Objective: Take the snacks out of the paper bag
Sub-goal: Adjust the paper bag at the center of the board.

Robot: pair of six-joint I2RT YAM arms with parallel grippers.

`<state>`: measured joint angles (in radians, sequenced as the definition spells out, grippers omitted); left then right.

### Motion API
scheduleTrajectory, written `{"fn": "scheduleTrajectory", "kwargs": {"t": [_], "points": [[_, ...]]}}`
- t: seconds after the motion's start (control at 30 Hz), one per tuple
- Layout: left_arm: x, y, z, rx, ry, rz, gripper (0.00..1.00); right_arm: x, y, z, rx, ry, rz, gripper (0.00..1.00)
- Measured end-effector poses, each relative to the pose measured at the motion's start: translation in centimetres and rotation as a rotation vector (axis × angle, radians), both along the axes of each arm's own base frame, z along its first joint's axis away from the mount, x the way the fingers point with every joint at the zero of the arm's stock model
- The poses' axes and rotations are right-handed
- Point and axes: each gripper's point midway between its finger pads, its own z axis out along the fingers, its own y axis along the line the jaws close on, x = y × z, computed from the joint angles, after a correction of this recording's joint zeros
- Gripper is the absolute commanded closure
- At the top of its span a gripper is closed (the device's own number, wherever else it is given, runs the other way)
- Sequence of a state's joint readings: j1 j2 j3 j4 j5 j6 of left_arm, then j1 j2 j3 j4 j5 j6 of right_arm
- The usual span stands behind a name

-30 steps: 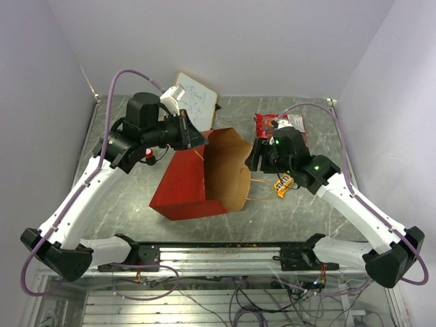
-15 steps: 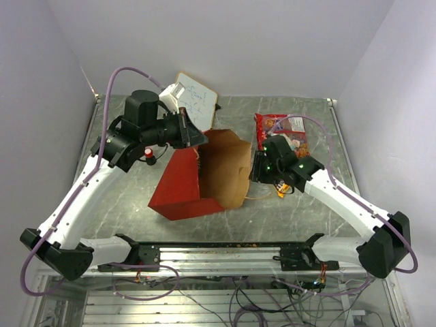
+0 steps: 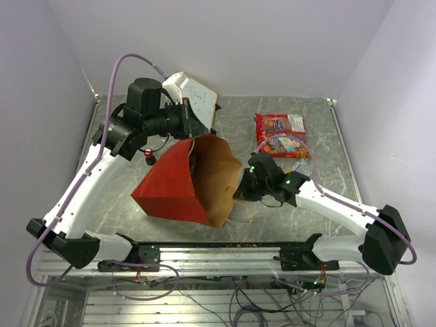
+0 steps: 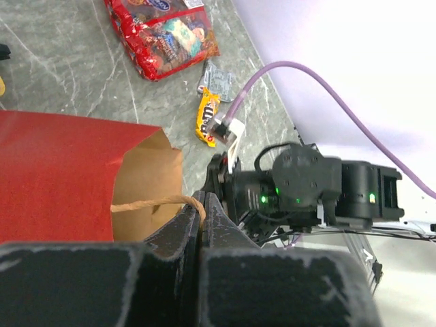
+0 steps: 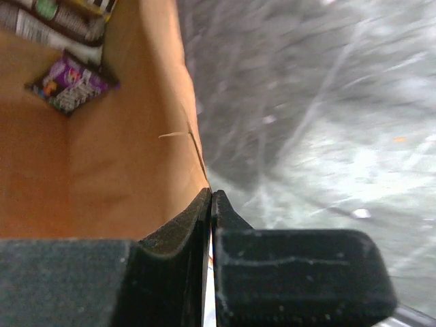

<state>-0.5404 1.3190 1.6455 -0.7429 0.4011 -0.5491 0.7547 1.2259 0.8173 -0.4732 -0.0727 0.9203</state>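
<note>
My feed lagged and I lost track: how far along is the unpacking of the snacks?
Done: the red candy bag, a yellow packet and a silver packet lie on the table. In hand: the left pincer grips the handle, the right pincer pinches the rim of the paper bag. Left: a purple packet and brown packets lie inside.

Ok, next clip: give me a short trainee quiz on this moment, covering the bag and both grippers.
1. True or false: the paper bag holds no more snacks.
2. What part of the bag does the left gripper pinch? A) its twisted-paper handle B) its bottom fold C) nothing at all
3. On what is the right gripper shut?
Key: 1 false, a purple packet lies inside. 2 A. 3 the paper bag's wall at its rim.
</note>
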Motion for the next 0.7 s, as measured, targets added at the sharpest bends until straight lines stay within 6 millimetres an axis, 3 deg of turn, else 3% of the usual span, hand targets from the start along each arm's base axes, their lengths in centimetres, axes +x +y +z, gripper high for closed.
{"fn": "scheduleTrajectory", "kwargs": {"t": [0.13,0.23,0.3,0.5,0.7], "points": [[0.1,0.0,-0.5,0.016,0.009,0.001,0.93,-2.1,3.9,0.6,0.071,0.011,0.064,0.88],[-0.4,0.4,-1.0,0.018,0.013,0.002,0.93,-2.8,5.6,0.6,0.059,0.007,0.095,0.78],[-1.5,1.0,-2.0,0.024,0.029,0.003,0.93,-2.6,5.5,0.7,0.036,-0.007,0.087,0.73],[-4.7,2.9,-3.9,0.019,0.065,0.014,0.93,-0.9,2.7,1.3,-0.126,-0.123,0.082,0.62],[-6.6,4.5,-4.0,-0.01,0.066,0.071,0.93,0.6,1.8,4.7,-0.209,-0.288,0.186,0.59]]}}
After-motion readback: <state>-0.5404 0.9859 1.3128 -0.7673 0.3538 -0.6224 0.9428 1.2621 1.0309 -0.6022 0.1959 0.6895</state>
